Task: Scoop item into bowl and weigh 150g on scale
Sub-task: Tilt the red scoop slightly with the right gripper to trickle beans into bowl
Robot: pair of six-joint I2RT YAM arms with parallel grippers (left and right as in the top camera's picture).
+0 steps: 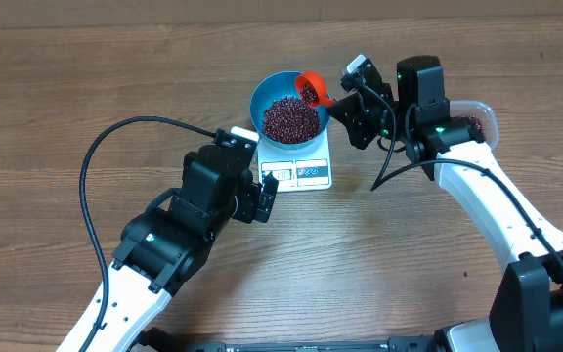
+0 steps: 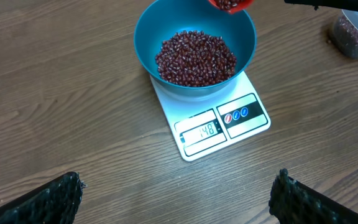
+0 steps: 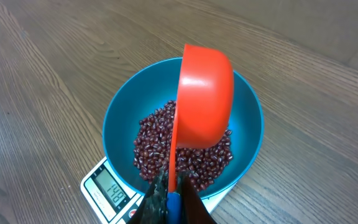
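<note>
Overhead: a glossy round blue bowl [image 1: 266, 91] of dark red beans [image 1: 291, 118] sits on a flat white scale [image 1: 307, 172]. At its 2 o'clock, the right hand [image 1: 346, 98] clamps a smooth orange scoop [image 1: 313, 90].

Left wrist: the left hand [image 2: 178, 180] gapes empty, with the bowl at its 12 o'clock (display 148).

Right wrist: the scoop is tilted over the beans.

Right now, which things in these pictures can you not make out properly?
Overhead: the digits on the white digital scale are too small to read.
Right wrist: the orange plastic scoop shows only its back, so its contents are hidden there.
Left wrist: the scoop is cut off by the top edge, and the clear plastic container by the right edge.
Overhead: the right arm covers most of that container.
</note>
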